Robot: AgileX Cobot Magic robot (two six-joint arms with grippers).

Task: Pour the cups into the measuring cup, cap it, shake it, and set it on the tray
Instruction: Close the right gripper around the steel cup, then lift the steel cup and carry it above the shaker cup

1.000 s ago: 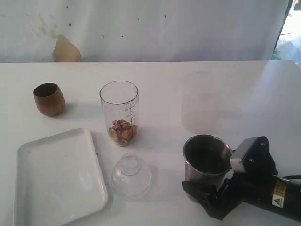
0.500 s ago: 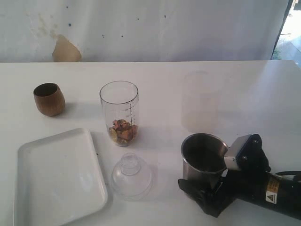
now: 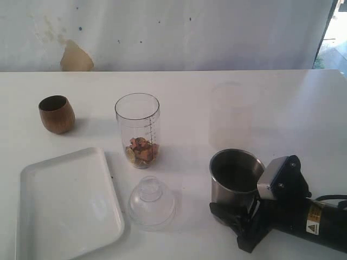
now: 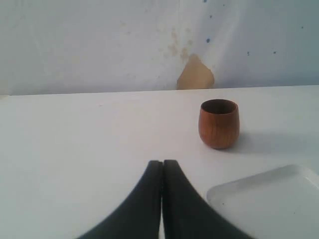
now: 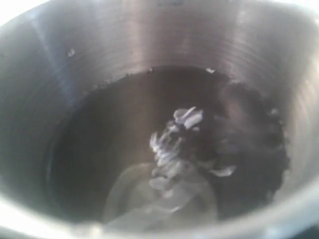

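The steel tumbler (image 3: 234,181) stands near the front right, and my right gripper (image 3: 232,212) is closed around its lower body. The right wrist view looks straight into the tumbler (image 5: 149,74), with pale bits on its dark bottom; the fingers are hidden there. The measuring cup (image 3: 137,130) stands in the middle with brownish pieces at its bottom. The cap (image 3: 151,202) lies in front of it. The wooden cup (image 3: 56,114) (image 4: 218,123) is far left. The frosted cup (image 3: 231,116) stands behind the tumbler. My left gripper (image 4: 162,163) is shut and empty, well short of the wooden cup.
The white tray (image 3: 65,203) (image 4: 269,199) lies at the front left, beside the cap. A white wall with a brown stain runs behind the table. The black right arm (image 3: 303,219) lies along the front right edge.
The right gripper and the steel tumbler shifted slightly left together. Everything else stayed put.
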